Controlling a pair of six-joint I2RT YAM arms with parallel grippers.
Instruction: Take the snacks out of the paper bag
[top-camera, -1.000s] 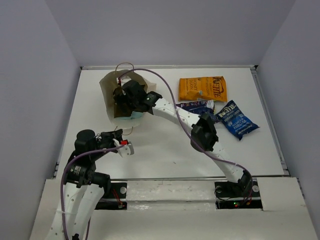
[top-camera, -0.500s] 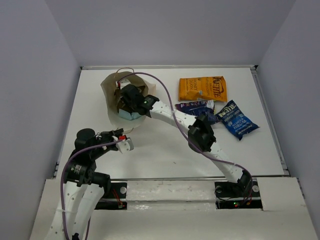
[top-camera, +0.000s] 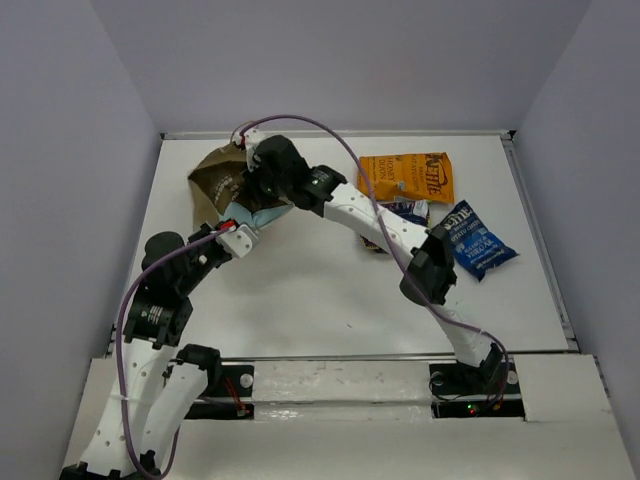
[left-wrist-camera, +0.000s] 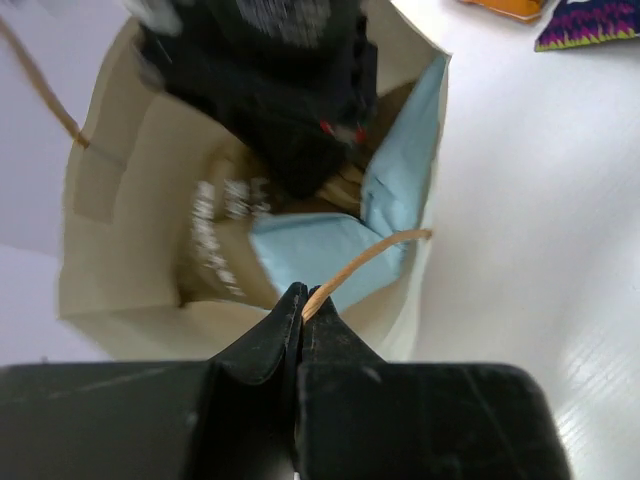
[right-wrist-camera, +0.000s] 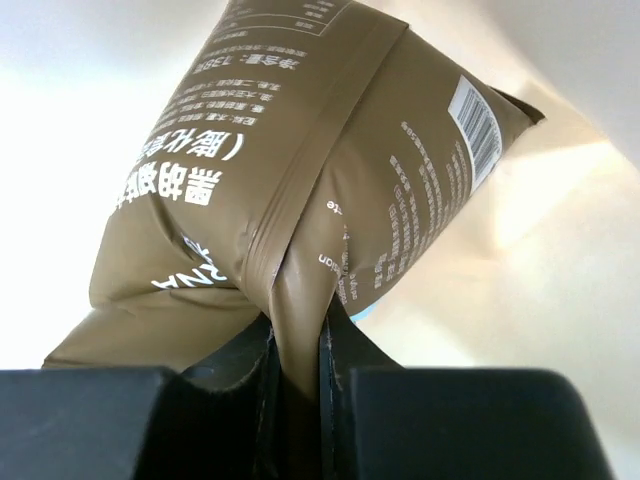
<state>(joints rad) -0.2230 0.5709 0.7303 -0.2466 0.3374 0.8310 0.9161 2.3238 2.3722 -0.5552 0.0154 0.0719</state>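
The cream paper bag (left-wrist-camera: 110, 200) lies with its mouth toward my left wrist camera. My left gripper (left-wrist-camera: 303, 300) is shut on its thin brown handle (left-wrist-camera: 370, 255), at the bag's near side (top-camera: 232, 228). Inside the bag, my right gripper (right-wrist-camera: 297, 335) is shut on the seam of a brown snack packet (right-wrist-camera: 300, 150), which shows from above (top-camera: 212, 180) inside the bag's mouth. A light teal packet (left-wrist-camera: 320, 250) lies in the bag. An orange chip bag (top-camera: 405, 178), a purple packet (top-camera: 395, 213) and a dark blue bag (top-camera: 475, 240) lie on the table at the right.
The right arm (top-camera: 370, 220) stretches across the middle of the white table (top-camera: 320, 300), passing over the purple packet. Grey walls close in the table at the back and both sides.
My right gripper has closed on the brown packet and pulled it up and back-left, but it is still inside the bag. My left gripper moved away from the bases, toward the bag.
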